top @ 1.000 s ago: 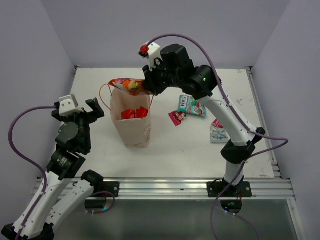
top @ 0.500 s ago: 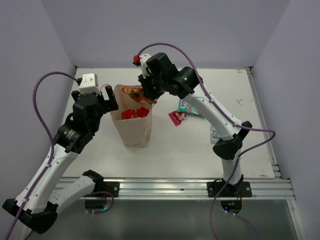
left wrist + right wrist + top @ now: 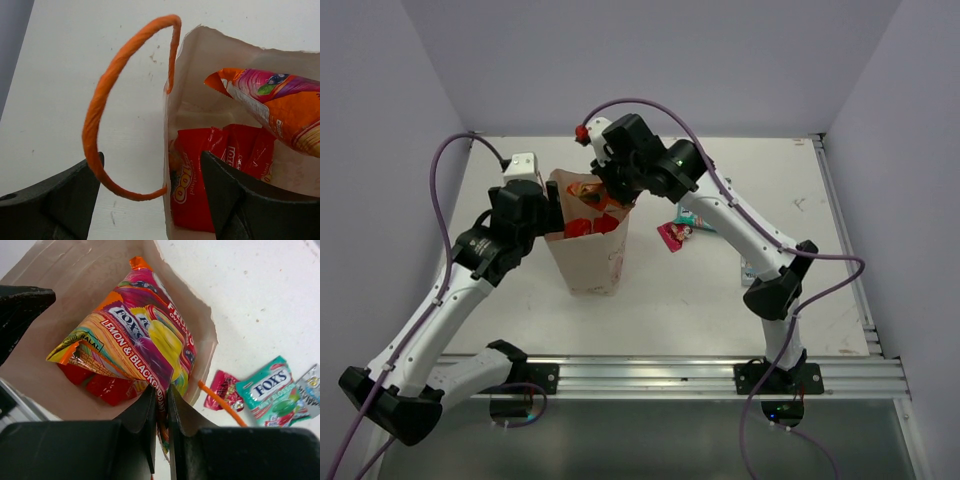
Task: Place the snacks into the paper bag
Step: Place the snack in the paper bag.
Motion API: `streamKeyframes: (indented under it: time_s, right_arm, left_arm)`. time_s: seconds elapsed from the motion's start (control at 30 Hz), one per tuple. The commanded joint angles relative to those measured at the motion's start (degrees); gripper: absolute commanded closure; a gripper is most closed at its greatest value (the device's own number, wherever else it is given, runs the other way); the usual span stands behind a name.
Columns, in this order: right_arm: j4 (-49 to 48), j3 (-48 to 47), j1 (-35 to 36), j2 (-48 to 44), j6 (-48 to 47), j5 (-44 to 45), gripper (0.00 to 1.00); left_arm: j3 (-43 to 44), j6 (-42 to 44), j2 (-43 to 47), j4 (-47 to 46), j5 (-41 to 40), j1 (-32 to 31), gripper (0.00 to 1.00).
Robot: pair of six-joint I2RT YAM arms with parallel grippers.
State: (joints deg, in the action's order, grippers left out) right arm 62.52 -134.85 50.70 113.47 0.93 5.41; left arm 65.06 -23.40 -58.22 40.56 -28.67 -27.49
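left gripper [image 3: 152, 167] reached bag [image 3: 588, 258]; packet [image 3: 142, 342] lowered inside.

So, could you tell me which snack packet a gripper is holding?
The orange-and-pink FOX'S packet, pinched by the right gripper at the paper bag's mouth; the red packets lie inside it, the teal packet and magenta packet on the table.

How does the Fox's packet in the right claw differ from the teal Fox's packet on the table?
The multicoloured packet is orange, pink and yellow, clamped in the right claw, tilted into the paper bag; the teal packet is green-white, free, flat on the table. Both read FOX'S.
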Motion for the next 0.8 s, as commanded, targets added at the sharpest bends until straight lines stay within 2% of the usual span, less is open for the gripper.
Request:
streamKeyframes:
  time_s: [0.0, 0.27, 0.5, 0.7, 0.77]
  right_arm:
    - [-4.25, -2.17, 0.28, 1.04, -8.21, 2.67, 1.00]
    - [-8.20, -4.46, 0.28, 4.12, -15.51, 2.85, 1.00]
    - [-13.56, -3.06, 0.46, 4.39, -16.40, 3.91, 1.00]
    - [-13.83, -4.11, 0.63, 7.37, -17.89, 6.45, 1.00]
    - [-13.74, -4.02, 0.63, 8.08, -18.33, 6.89, 0.95]
  left_arm:
    - [1.21, -1.30, -0.14, 0.84, 0.36, 0.15, 0.19]
    - [-1.07, 0.02, 4.16, -2.41, 0.10, 0.15, 0.19]
    - [-2.13, 0.90, 6.62, -4.17, 0.45, 0.15, 0.18]
    - [-2.13, 1.60, 7.41, -3.99, 0.45, 0.15, 0.16]
    - [-2.22, 1.86, 7.85, -4.17, 0.71, 0.15, 0.16]
